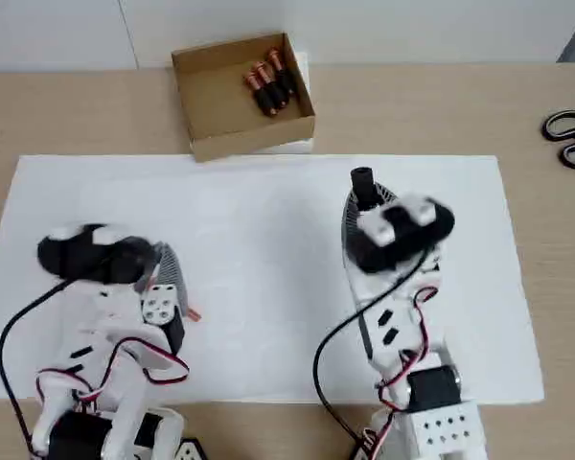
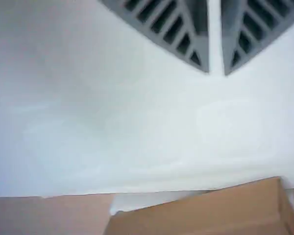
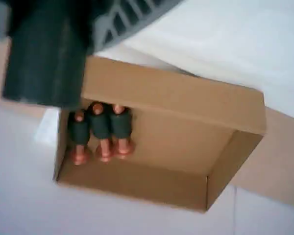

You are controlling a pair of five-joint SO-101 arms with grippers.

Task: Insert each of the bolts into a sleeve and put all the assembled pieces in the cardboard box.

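Note:
The cardboard box point(image 1: 211, 105) stands at the table's far side, beyond the white paper. Three assembled pieces point(image 1: 269, 80), copper bolts in black sleeves, lie side by side in its right part point(image 3: 100, 129). My right gripper point(image 1: 364, 198) is shut on a black sleeve point(image 1: 363, 179) that sticks out upright above the paper, a little nearer than the box; in the right wrist view the sleeve point(image 3: 44, 54) hangs over the box's corner. My left gripper point(image 1: 166, 264) is low at the near left, shut with nothing in it point(image 2: 215, 68). A small copper-coloured piece point(image 1: 194, 314) shows beside the left arm.
A large white paper sheet point(image 1: 259, 240) covers the middle of the wooden table point(image 1: 77, 105). Black scissors point(image 1: 570, 139) lie at the far right edge. In the left wrist view the box's outer wall point(image 2: 210, 210) shows beyond the paper.

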